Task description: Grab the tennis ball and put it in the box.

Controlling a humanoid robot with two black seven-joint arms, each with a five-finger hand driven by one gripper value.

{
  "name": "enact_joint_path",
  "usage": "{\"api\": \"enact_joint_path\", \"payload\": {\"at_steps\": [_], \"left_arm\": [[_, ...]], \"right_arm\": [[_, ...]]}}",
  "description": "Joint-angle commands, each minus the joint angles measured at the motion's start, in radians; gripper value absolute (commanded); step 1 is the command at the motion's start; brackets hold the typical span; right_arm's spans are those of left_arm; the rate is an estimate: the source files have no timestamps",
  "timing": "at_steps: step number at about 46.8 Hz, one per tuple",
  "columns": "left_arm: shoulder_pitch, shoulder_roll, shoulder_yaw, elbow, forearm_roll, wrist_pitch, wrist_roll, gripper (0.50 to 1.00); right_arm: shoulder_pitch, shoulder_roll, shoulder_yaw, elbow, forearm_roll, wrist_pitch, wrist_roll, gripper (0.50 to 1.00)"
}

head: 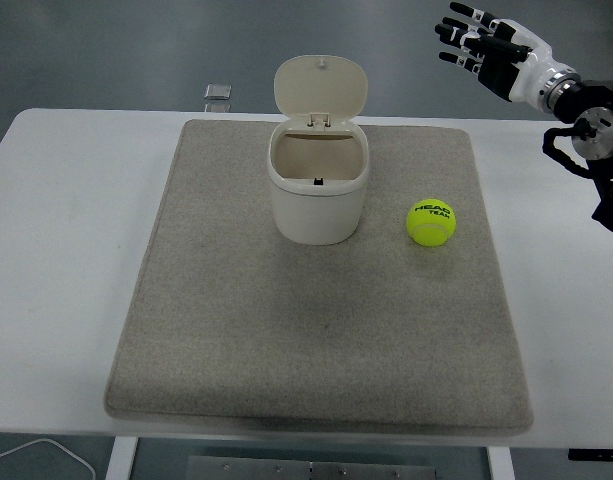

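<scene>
Head view, ball: the fuzzy yellow-green tennis ball (431, 223) lies free on the grey felt mat (326, 340), just right of the box and apart from it.
Handling: likely light, springy and grippy, yet apt to roll; best clasped around its middle from above.
Box: the cream plastic box (319, 182) stands upright, its hinged lid (321, 88) raised.
Right hand: the black-and-white right hand (491, 55) hovers beyond the white counter (61, 250), fingers (461, 32) spread, empty, well apart from the ball.

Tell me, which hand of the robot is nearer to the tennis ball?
Right. The right hand is raised, fingers spread, beyond and right of the tennis ball, not touching it. The left hand is not in view.
</scene>
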Motion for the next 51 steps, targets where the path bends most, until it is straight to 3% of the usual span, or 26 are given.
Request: {"api": "enact_joint_path", "payload": {"at_steps": [1,6,21,28,41,51], "left_arm": [[0.000,0.000,0.000,0.000,0.000,0.000,0.000,0.996],[0.000,0.000,0.000,0.000,0.000,0.000,0.000,0.996],[0.000,0.000,0.000,0.000,0.000,0.000,0.000,0.996],[0.000,0.000,0.000,0.000,0.000,0.000,0.000,0.996],[0.000,0.000,0.000,0.000,0.000,0.000,0.000,0.996],[0.000,0.000,0.000,0.000,0.000,0.000,0.000,0.996]], "right_arm": [[0.001,-0.006,0.001,0.018,-0.036,-0.002,0.001,0.921],[0.001,-0.035,0.005,0.089,-0.102,-0.012,0.003,0.919],[0.023,-0.239,0.020,0.345,-0.419,-0.041,0.044,0.919],[0.027,-0.297,0.020,0.440,-0.534,-0.038,0.049,0.919],[0.018,-0.412,0.018,0.633,-0.792,-0.035,0.121,0.917],[0.009,-0.472,0.006,0.736,-0.949,-0.031,0.138,0.917]]}}
